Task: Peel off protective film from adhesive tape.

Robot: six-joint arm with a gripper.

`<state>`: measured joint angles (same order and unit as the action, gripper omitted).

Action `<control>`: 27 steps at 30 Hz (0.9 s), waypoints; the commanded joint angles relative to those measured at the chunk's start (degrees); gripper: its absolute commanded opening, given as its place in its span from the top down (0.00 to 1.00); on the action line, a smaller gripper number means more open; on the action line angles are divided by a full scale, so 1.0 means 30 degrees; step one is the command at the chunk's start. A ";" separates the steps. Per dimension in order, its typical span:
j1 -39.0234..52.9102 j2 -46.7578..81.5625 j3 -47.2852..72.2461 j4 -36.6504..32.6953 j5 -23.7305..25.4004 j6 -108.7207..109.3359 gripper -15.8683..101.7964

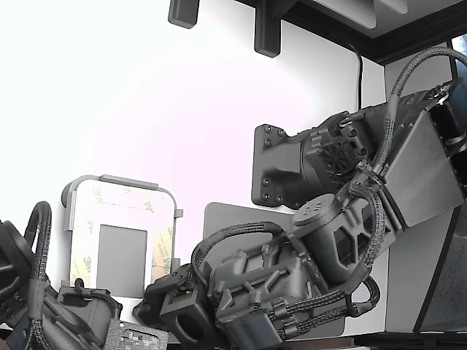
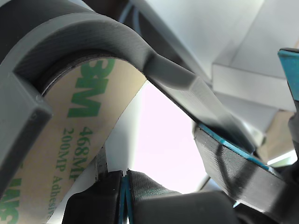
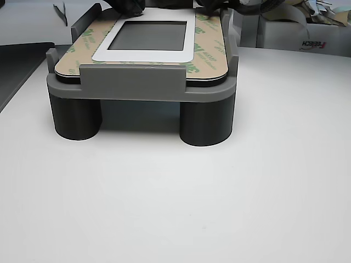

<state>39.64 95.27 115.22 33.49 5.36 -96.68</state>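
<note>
White tabletop (image 3: pixel 219 208) bears a grey tray (image 3: pixel 131 85) with glossy tan protective film (image 3: pixel 211 55); hand (image 2: pixel 126 184) state unclear.

Dark-grey printed arm (image 1: pixel 321 219), braided black cables (image 1: pixel 241 233), teal-edged tool (image 2: pixel 187 186) pads.

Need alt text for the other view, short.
A grey plastic tray on two dark cylindrical legs stands on a white table, seen low from the front. It holds a flat panel faced with tan protective film printed with green 3M logos, framing a white-bordered dark rectangle. Dark shapes show at the far edge.
</note>
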 commanded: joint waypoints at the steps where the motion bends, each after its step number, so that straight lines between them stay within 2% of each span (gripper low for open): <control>1: -0.0088 0.0498 -0.0645 -0.0117 -0.0088 0.0029 0.96; 27: -0.0469 0.0176 -0.0205 -0.1172 -0.0293 -0.0352 0.96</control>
<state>39.29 94.83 115.58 30.50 4.57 -97.56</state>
